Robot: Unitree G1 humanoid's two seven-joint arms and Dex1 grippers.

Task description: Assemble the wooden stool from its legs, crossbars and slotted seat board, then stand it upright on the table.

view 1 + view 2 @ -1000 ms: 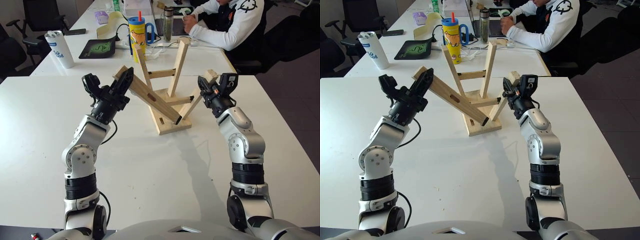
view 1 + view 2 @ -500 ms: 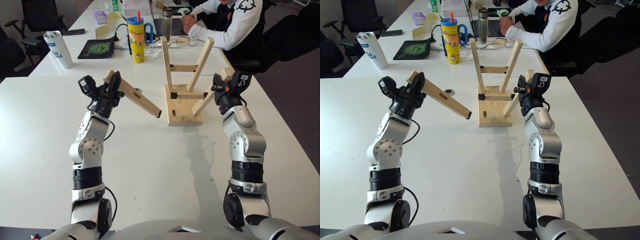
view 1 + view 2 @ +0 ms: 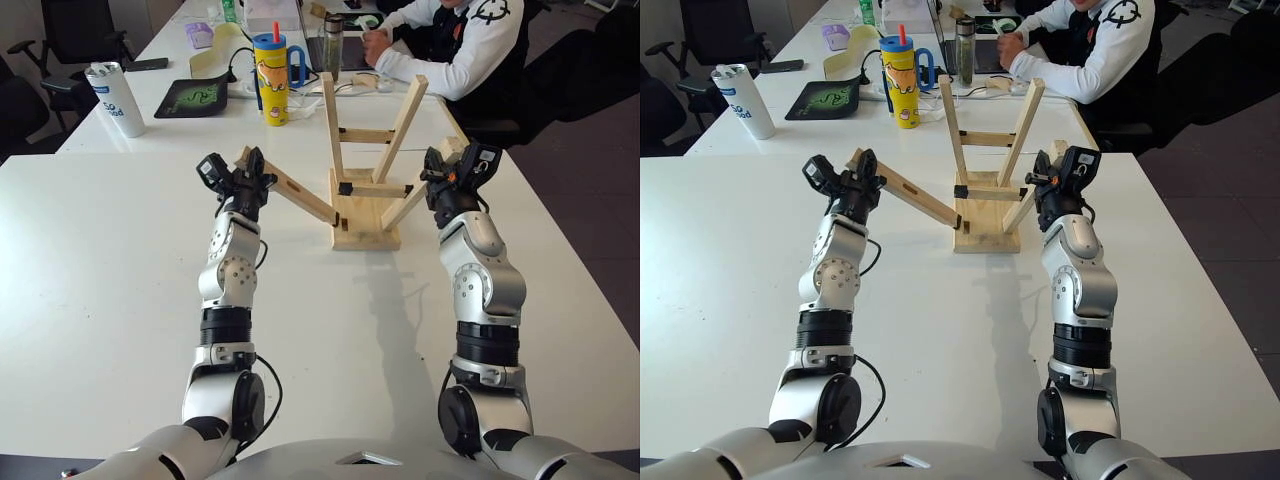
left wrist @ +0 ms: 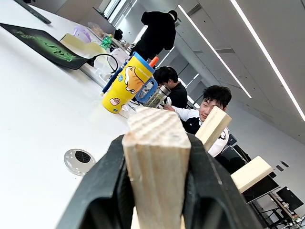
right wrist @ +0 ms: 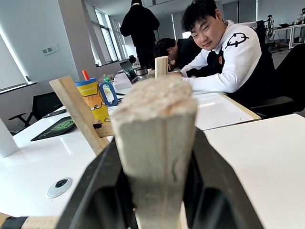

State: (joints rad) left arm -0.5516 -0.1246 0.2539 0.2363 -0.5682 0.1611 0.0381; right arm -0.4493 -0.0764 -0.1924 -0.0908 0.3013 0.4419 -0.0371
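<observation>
Wooden stool (image 3: 366, 228) sits upside down at twelve o'clock on the desk (image 3: 110, 290) — left pincer (image 3: 247, 172) squeezes a leg (image 3: 300, 193) at its nine, right pincer (image 3: 443, 172) squeezes another leg (image 3: 408, 202) at its three — probably stiff, light sticks, best held near the ends.

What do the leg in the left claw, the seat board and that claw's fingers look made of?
Leg: pale, bare-looking wood, with rough end grain showing. Seat board: the same light wood, matte and seemingly unvarnished. Left claw fingers: smooth matte black, likely plastic or rubber; unclear which.
</observation>
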